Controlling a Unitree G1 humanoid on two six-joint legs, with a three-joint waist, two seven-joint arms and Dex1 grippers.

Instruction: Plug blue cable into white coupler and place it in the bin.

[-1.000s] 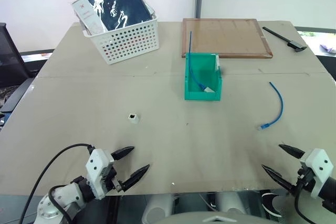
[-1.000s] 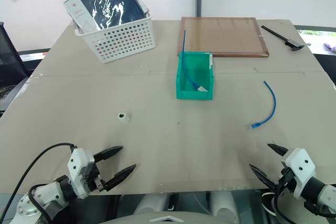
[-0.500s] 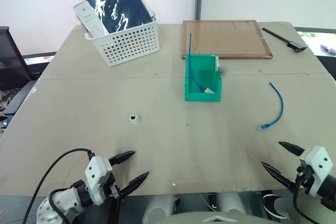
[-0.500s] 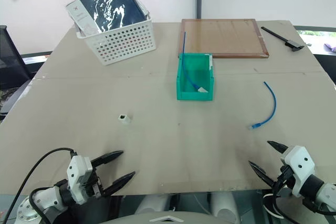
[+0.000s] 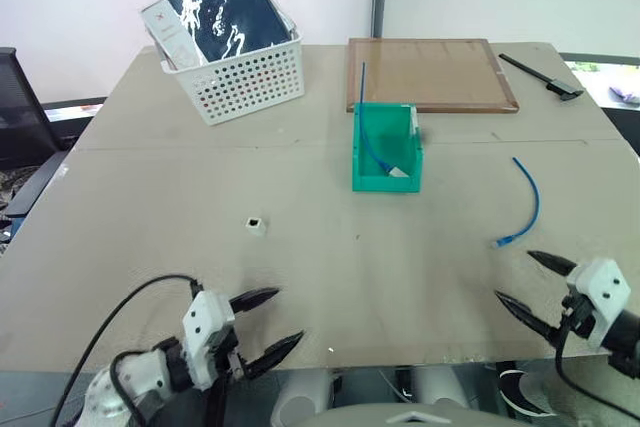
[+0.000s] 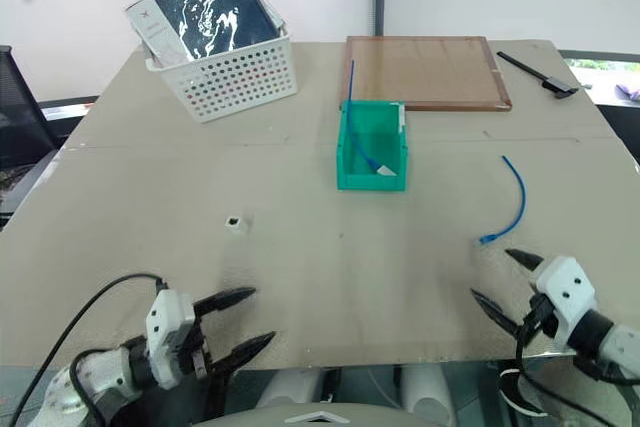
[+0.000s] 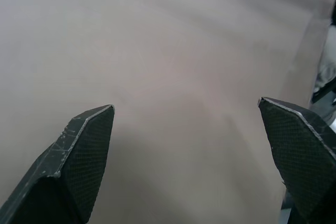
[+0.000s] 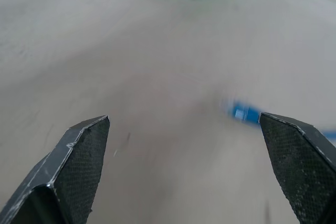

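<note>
Lay well ahead of both spread, empty grippers (image 5: 272, 322) (image 5: 523, 281) — green bin (image 5: 386, 178) holding a blue cable (image 5: 371, 144) and white piece.

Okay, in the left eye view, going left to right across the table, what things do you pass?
White perforated basket → white coupler → green bin → wooden board → blue cable → black tool.

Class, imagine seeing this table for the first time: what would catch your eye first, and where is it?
The bright-green plastic bin at the table's centre stands out first, with a blue cable and white piece already inside. Right of it, a curved bright-blue network cable lies loose. Left of centre sits the tiny white coupler block.
</note>
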